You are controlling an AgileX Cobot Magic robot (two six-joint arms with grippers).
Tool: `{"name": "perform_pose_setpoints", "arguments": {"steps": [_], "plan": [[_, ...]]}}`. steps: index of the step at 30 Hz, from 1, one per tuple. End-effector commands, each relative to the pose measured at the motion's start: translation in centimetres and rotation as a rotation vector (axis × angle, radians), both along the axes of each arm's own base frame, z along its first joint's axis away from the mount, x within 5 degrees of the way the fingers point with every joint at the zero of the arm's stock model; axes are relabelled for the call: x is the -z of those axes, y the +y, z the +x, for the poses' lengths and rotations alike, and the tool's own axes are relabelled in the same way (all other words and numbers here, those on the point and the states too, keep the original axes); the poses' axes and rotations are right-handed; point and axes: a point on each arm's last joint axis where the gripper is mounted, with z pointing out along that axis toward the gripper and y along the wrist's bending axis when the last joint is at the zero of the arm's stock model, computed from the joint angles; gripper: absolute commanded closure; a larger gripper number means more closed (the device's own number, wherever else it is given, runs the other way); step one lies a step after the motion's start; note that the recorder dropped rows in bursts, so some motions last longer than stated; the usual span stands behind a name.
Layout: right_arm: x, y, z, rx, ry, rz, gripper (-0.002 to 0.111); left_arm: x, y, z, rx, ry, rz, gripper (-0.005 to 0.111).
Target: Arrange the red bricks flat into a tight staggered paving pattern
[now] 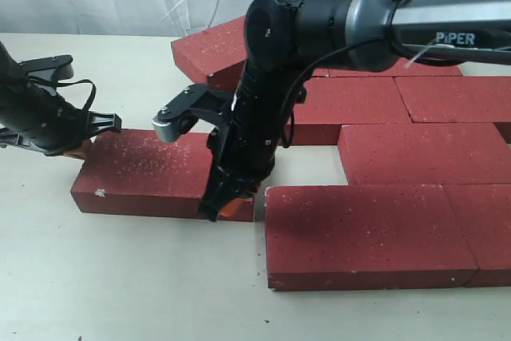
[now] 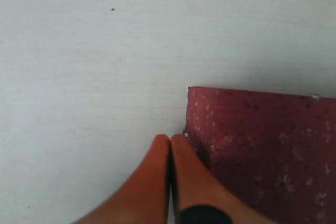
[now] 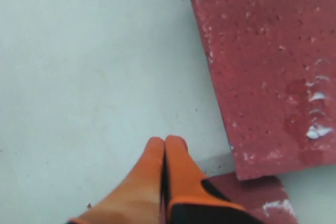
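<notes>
One loose red brick (image 1: 156,172) lies flat on the table, left of the laid bricks. My left gripper (image 1: 81,148) is at its left end. In the left wrist view its orange fingers (image 2: 157,171) are pressed together, and the gripper (image 2: 170,139) is shut beside the brick's corner (image 2: 262,150). My right gripper (image 1: 231,207) points down at the loose brick's front right corner, beside the front laid brick (image 1: 363,233). The right wrist view shows that gripper (image 3: 167,141) shut and empty, next to a brick (image 3: 268,61) and another brick's corner (image 3: 252,192).
Laid bricks fill the right side in staggered rows: a back one (image 1: 209,49), middle ones (image 1: 351,101) (image 1: 455,95), a third-row brick (image 1: 419,153) and a front right one (image 1: 489,229). A gap of bare table (image 1: 315,165) separates the loose brick from them.
</notes>
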Motion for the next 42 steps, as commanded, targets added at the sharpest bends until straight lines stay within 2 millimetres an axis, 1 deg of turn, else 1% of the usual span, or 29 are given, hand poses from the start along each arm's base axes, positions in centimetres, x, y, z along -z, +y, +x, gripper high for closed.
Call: {"name": "perform_pose_setpoints", "arguments": {"steps": [1,3,8,10,16,20,27,31,36,38,40,42], "plan": [[0.4,0.5,0.2,-0.028,-0.083,-0.001,0.109,0.1,-0.2,-0.2,0.004,0.003,-0.001,0.107],[0.9,0.6,0.3,-0.027,-0.077,-0.007,0.109,0.1,-0.2,-0.1,0.003,0.001,-0.001,0.107],[3.5,0.8,0.4,-0.027,-0.023,-0.049,0.109,0.1,-0.2,-0.1,0.003,-0.001,-0.001,0.107],[4.1,0.8,0.4,-0.021,-0.013,-0.068,0.109,0.1,-0.2,-0.1,-0.003,0.0,-0.007,0.107],[4.4,0.6,0.7,-0.033,-0.044,-0.094,0.109,0.1,-0.3,-0.1,-0.014,0.001,-0.018,0.107],[4.5,0.3,1.0,-0.023,-0.072,-0.129,0.109,0.0,-0.6,-0.1,0.009,-0.002,-0.049,0.107],[4.5,0.3,0.7,-0.015,-0.03,-0.128,0.109,0.0,-0.9,-0.1,0.024,-0.007,-0.075,0.107],[3.3,0.1,0.5,-0.02,-0.039,-0.12,0.109,0.0,-1.2,-0.2,0.033,-0.007,-0.076,0.107],[-0.2,-0.4,0.6,-0.01,-0.151,-0.081,0.109,-0.1,-2.9,-0.5,0.098,-0.013,-0.075,0.107],[-1.5,-1.0,0.8,0.008,-0.189,-0.076,0.109,-0.1,-3.5,-0.6,0.118,-0.015,-0.074,0.107],[-2.6,-1.8,1.5,0.053,-0.219,-0.062,0.109,-0.1,-3.9,-0.7,0.131,-0.015,-0.075,0.107],[-3.3,-3.0,2.4,0.133,-0.215,-0.041,0.109,-0.1,-4.1,-0.8,0.146,-0.013,-0.069,0.107]]}}
